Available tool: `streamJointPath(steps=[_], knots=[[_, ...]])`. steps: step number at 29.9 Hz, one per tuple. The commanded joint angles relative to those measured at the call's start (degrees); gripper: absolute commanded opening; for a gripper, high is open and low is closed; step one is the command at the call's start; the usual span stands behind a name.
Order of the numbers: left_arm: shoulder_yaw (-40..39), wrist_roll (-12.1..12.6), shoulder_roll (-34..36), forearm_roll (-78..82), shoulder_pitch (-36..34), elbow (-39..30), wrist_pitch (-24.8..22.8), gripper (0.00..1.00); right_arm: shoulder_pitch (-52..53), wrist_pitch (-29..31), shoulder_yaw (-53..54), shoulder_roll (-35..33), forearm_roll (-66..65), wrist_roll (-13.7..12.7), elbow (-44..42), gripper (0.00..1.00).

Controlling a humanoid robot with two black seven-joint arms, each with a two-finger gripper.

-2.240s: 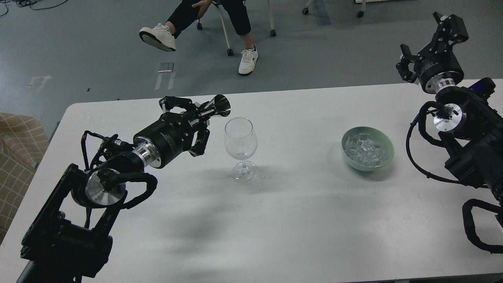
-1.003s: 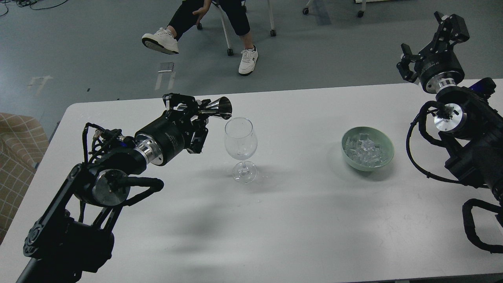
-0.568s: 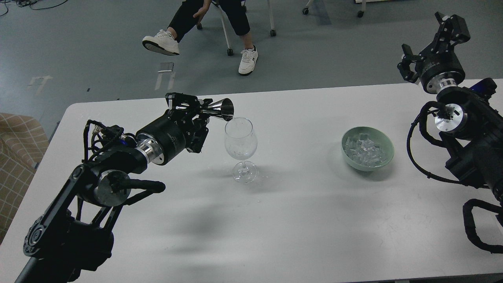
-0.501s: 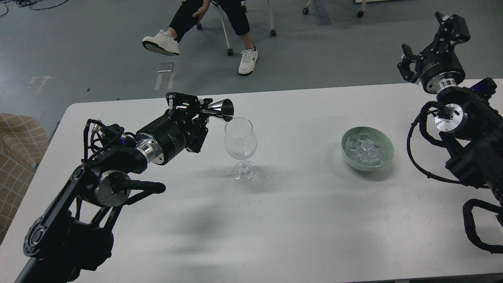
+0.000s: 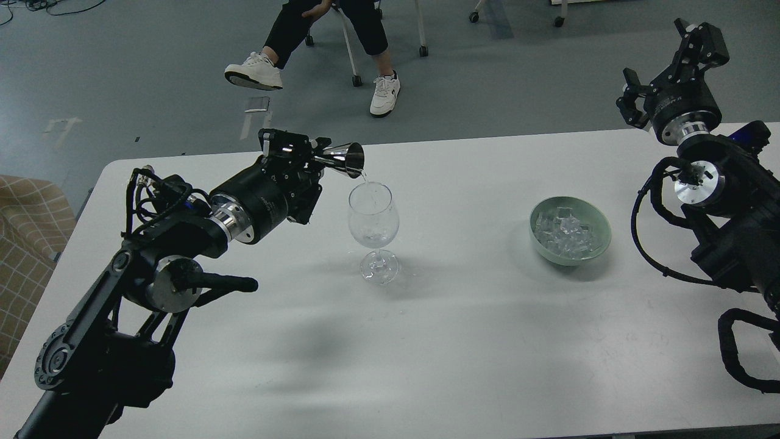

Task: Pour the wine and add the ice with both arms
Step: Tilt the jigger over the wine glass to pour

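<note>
My left gripper (image 5: pixel 303 153) is shut on a steel jigger (image 5: pixel 344 160), held on its side with its mouth tipped down just above the far left rim of a clear stemmed wine glass (image 5: pixel 373 222). A thin clear stream of wine (image 5: pixel 364 177) runs from the jigger's lip into the glass. The glass stands upright at the middle of the white table (image 5: pixel 463 341). Ice cubes (image 5: pixel 567 231) are piled in a pale green bowl (image 5: pixel 603 235) to the right of the glass. My right gripper (image 5: pixel 663 64) is open and empty, raised at the far right beyond the table's back edge.
A seated person's legs and white shoes (image 5: pixel 384 91) and chair legs are on the floor beyond the table's far edge. A checked cushion (image 5: pixel 24 231) is beside the table's left edge. My right arm's cables (image 5: pixel 646 238) hang over the table's right side.
My left gripper has risen slightly and tipped the jigger further, bringing its mouth over the glass rim; liquid now runs out. The right arm, glass and bowl have not moved.
</note>
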Motion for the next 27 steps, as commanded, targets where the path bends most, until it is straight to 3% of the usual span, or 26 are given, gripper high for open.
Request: streamJointPath(steps=[1,19,27], knots=[[0.0,0.0,0.1,0.1,0.1,0.0,-0.8,0.11,0.0,0.0,0.0,-0.1,0.1,0.0,0.1,1.00],[0.0,0.0,1.3,7.6,-1.3,-0.6,-7.0,0.11,0.0,0.0,0.6,-0.1,0.1,0.0,0.0,1.00],[0.0,0.0,1.4,7.7,-3.5,-0.9,-7.3,0.10,-0.3,0.0,0.6,-0.1,0.1,0.0,0.0,1.00]])
